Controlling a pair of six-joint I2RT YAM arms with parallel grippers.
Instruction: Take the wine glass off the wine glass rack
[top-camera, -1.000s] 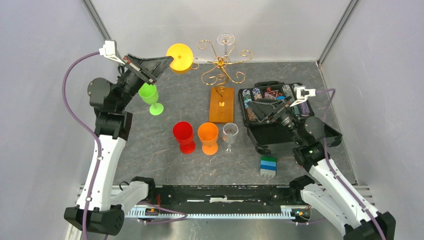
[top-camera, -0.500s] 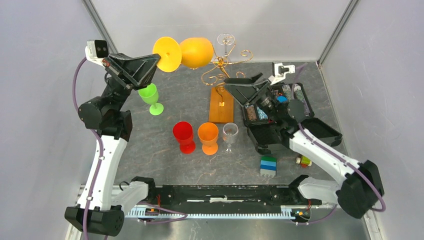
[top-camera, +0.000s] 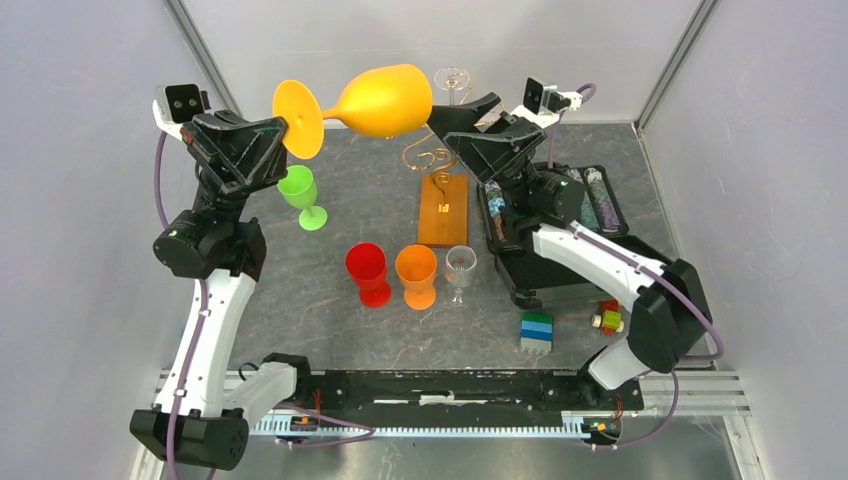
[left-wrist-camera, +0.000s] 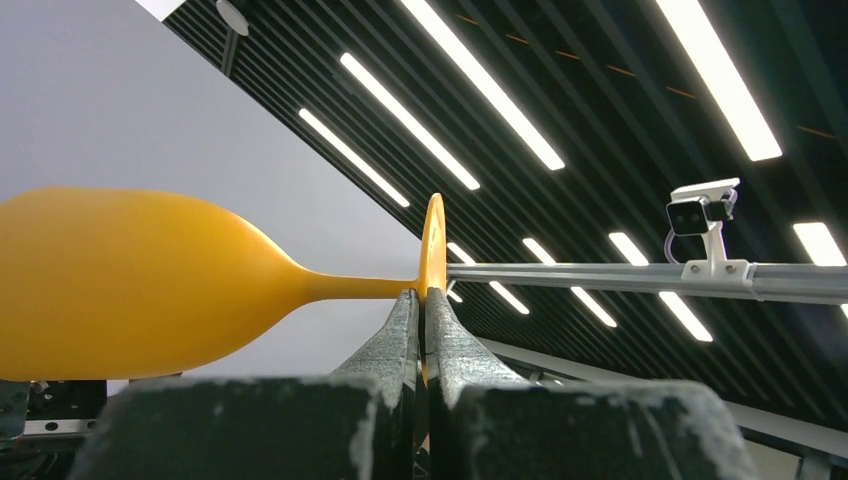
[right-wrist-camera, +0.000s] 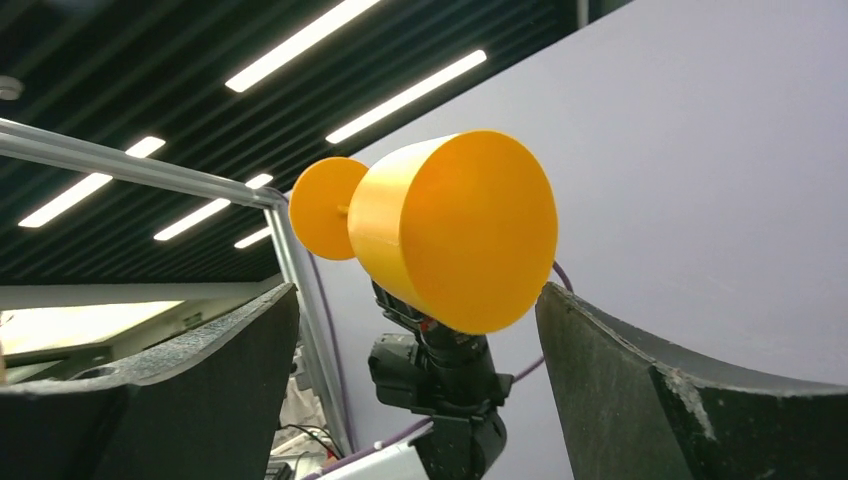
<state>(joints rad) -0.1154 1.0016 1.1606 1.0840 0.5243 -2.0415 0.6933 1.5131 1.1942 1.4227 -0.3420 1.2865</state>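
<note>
1. Two tools in play: the left tool (left-wrist-camera: 422, 300) is pinched tight on the foot rim of the glass (top-camera: 385, 100), and the right tool (right-wrist-camera: 418, 292) has its jaws wide apart, one on either side of the bowl's mouth, not touching it
2. The glass is yellow, lying sideways up in the air, just left of the rack (top-camera: 443, 212) and clear of its wire arms as far as I can tell
3. So I'd say the lift-off is done and this looks like a handover or a steadying grab
4. Next move imo: right tool eases in and closes gently on the bowl before left lets go. A rim pinch is a sketchy hold and the glass could swing
</note>
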